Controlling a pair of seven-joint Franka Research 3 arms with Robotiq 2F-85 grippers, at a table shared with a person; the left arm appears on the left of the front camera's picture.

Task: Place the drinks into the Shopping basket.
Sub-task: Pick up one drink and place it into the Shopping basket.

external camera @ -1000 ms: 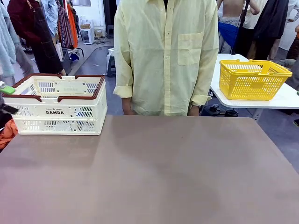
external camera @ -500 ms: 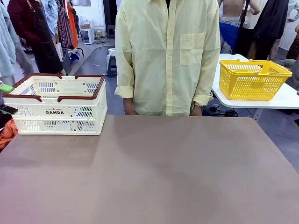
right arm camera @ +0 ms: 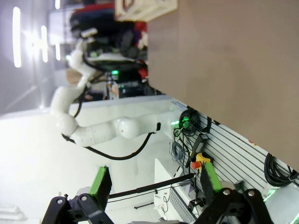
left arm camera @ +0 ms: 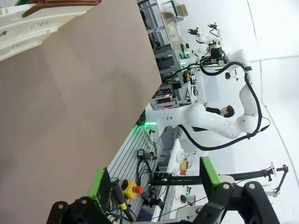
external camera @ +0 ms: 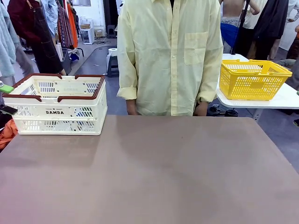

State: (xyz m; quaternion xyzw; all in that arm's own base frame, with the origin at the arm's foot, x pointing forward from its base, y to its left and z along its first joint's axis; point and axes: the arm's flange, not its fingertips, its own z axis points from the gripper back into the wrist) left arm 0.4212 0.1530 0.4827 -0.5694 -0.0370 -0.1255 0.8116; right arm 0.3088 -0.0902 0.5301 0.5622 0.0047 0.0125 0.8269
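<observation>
The Shopping basket [external camera: 58, 105], cream-white with brown rim handles and "DAMDA" lettering, stands at the table's far left corner. The drinks are out of view. At the picture's left edge, beside the basket, my left gripper [external camera: 4, 99] shows a green pad above a black fingertip, spread apart. Seen from the left wrist, the left gripper [left arm camera: 154, 179] is open with nothing between its green-padded fingers, and the basket [left arm camera: 32, 23] lies at the top left. In the right wrist view my right gripper [right arm camera: 154, 179] is open too, off the table's edge, with the basket [right arm camera: 145, 7] far off at the top.
A person in a pale yellow shirt [external camera: 168, 56] stands at the far side of the brown table [external camera: 154, 172], hands below its edge. A yellow mesh basket [external camera: 252, 78] sits on a separate white table at the right.
The person has shifted slightly to the right. Basket and left gripper have not moved.
</observation>
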